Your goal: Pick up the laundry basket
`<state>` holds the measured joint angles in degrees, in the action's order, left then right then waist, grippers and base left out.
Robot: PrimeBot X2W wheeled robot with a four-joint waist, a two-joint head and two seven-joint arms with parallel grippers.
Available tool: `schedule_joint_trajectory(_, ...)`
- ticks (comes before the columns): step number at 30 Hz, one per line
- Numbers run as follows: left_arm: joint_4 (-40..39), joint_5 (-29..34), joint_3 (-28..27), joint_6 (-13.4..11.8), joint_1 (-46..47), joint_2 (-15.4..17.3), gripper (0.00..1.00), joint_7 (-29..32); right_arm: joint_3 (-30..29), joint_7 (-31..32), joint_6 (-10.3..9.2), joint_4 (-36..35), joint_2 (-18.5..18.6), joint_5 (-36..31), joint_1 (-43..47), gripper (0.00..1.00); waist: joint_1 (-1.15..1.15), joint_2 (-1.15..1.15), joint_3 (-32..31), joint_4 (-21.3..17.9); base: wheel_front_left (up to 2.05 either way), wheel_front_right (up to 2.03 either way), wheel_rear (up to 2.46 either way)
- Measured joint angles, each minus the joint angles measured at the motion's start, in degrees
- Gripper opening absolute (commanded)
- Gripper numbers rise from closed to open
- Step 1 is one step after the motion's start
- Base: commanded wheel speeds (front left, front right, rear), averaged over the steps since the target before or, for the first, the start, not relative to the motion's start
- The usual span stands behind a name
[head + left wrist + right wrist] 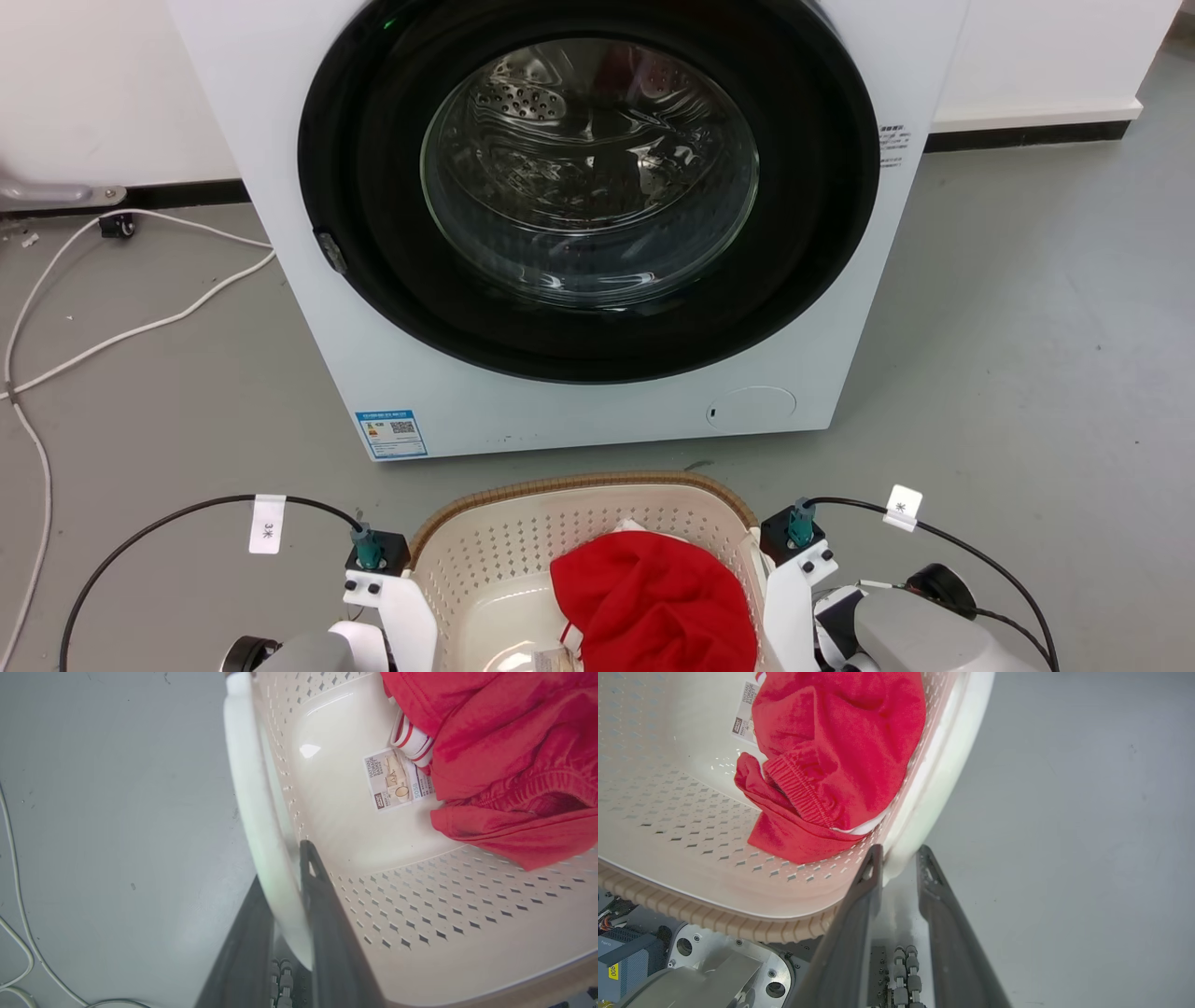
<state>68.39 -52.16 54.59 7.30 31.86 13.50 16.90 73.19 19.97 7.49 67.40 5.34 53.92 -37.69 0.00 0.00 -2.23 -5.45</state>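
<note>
Head view: laundry basket [495, 551] at bottom centre of the frame, on the grey floor [1027, 373] just before the washing machine [579, 420]; red garment [653, 597] lies inside. Left wrist view: left gripper [282, 868] clamped on the white side handle [252, 798], one finger inside the wall, one outside; sticker [397, 779] on the basket bottom. Right wrist view: right gripper [899, 854] closed on the other handle [934, 779], fingers astride it.

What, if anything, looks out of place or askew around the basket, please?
Nothing stands out. The laundry basket looks level before the washing machine, red garment inside, left gripper and right gripper each astride a side handle. White cables trail loose on the floor.
</note>
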Motion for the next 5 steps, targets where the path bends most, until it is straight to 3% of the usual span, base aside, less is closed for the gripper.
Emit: schedule_joint_trajectory(5, 0.18, -0.6, 0.63, 0.0, 0.16, 0.04, 0.0, -0.45, 0.02, -0.04, 0.0, -0.03, 0.0, 0.0, -0.01, 0.0, 0.0, 0.0, 0.12, -0.02, 0.0, 0.0, 0.0)
